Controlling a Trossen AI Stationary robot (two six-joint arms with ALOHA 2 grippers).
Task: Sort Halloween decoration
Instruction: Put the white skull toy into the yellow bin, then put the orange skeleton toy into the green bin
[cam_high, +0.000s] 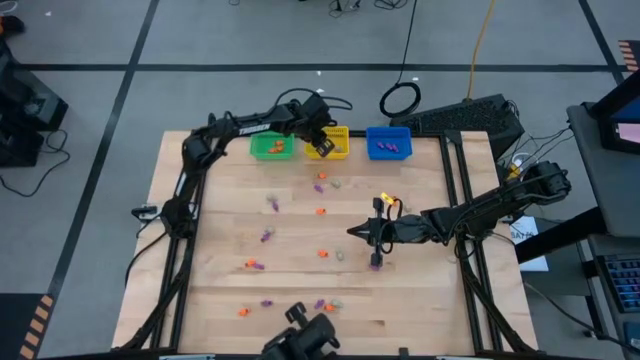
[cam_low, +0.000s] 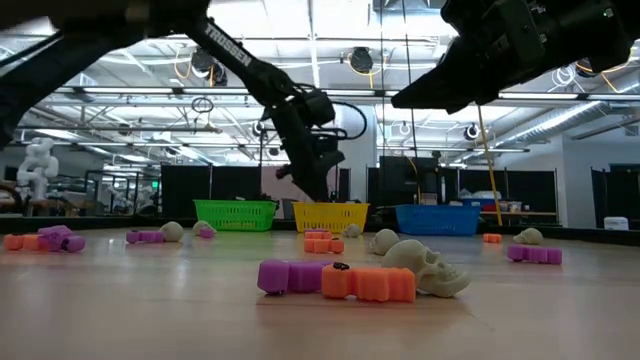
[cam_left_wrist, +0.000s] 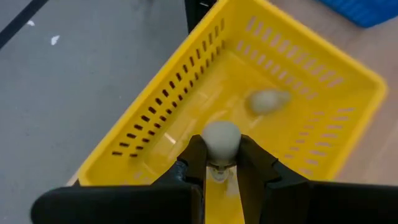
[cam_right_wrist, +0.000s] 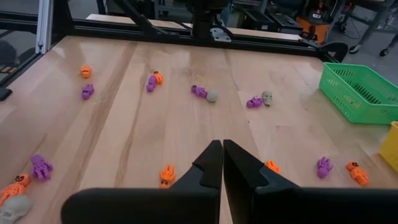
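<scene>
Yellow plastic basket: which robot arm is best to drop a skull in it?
Left. Its gripper is shut on a pale beige-grey skull trinket above the yellow plastic basket. The right gripper, shut and empty, hangs mid-table.

yellow basket (cam_left_wrist: 186, 106): far corner cut by the left wrist picture's edge | pale trinket (cam_left_wrist: 268, 101) on the basket floor: blurred, shape unclear | pale trinket (cam_left_wrist: 221, 140) between the left gripper (cam_left_wrist: 222, 163) fingers: lower part hidden | green basket (cam_high: 271, 147) contents: too small to tell in the high view
</scene>
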